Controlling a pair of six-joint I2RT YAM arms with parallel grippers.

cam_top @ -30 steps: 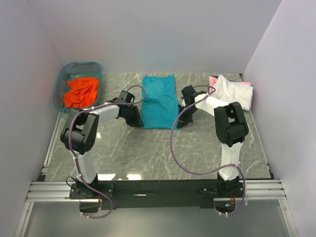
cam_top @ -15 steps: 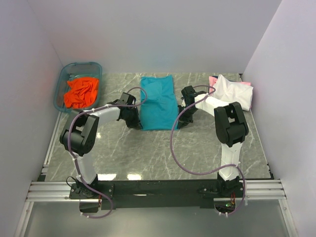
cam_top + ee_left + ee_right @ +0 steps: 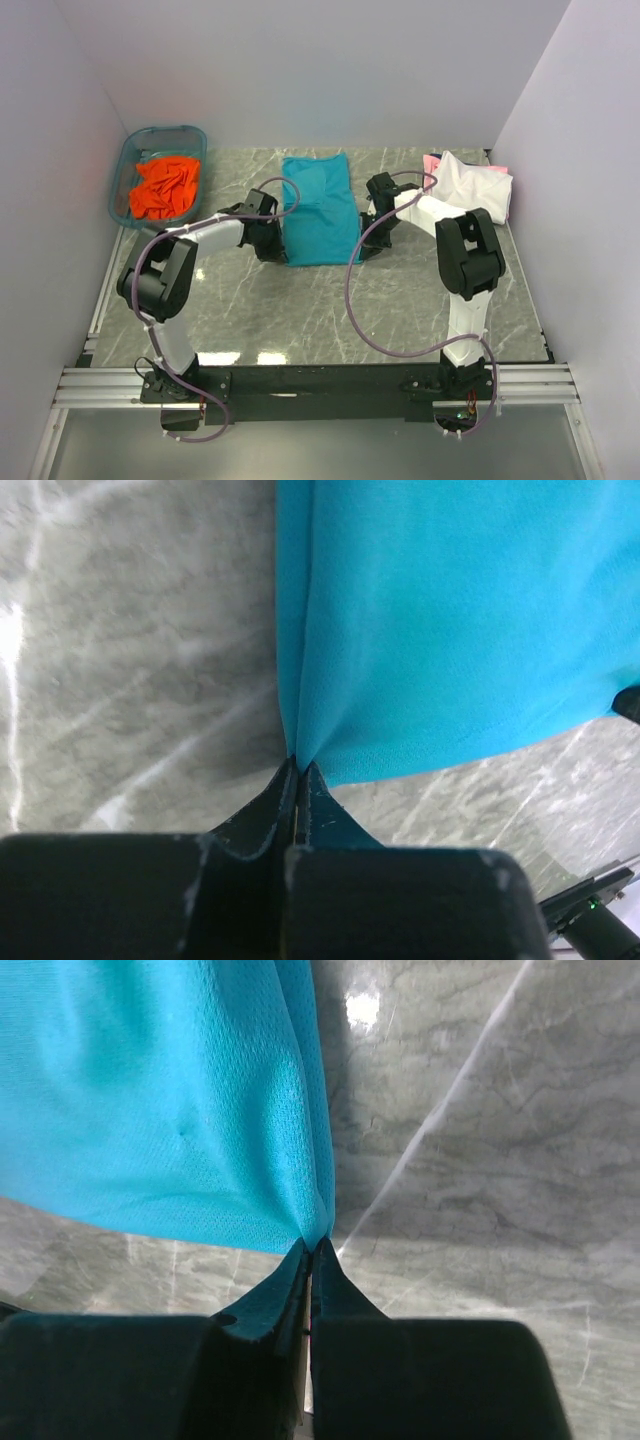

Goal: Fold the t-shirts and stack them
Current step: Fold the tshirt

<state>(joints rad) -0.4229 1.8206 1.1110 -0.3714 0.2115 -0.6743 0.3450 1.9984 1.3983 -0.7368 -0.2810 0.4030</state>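
The teal t-shirt (image 3: 318, 208) lies as a long folded strip in the middle of the marble table (image 3: 300, 310). My left gripper (image 3: 281, 250) is shut on its near left corner; in the left wrist view the teal t-shirt (image 3: 440, 620) bunches into the left gripper (image 3: 298, 767). My right gripper (image 3: 361, 248) is shut on the near right corner, and in the right wrist view the teal t-shirt (image 3: 170, 1090) is pinched in the right gripper (image 3: 315, 1247). An orange t-shirt (image 3: 165, 186) lies crumpled in the tub. A white t-shirt (image 3: 474, 184) rests on a pink t-shirt (image 3: 432, 162) at the back right.
The translucent blue plastic tub (image 3: 130, 170) stands at the back left corner against the wall. White walls close in the table on three sides. Purple cables loop from both arms over the near half of the table.
Both grippers have closed on the near corners of the teal t-shirt. Its near edge has been drawn slightly towards the front and to the left.
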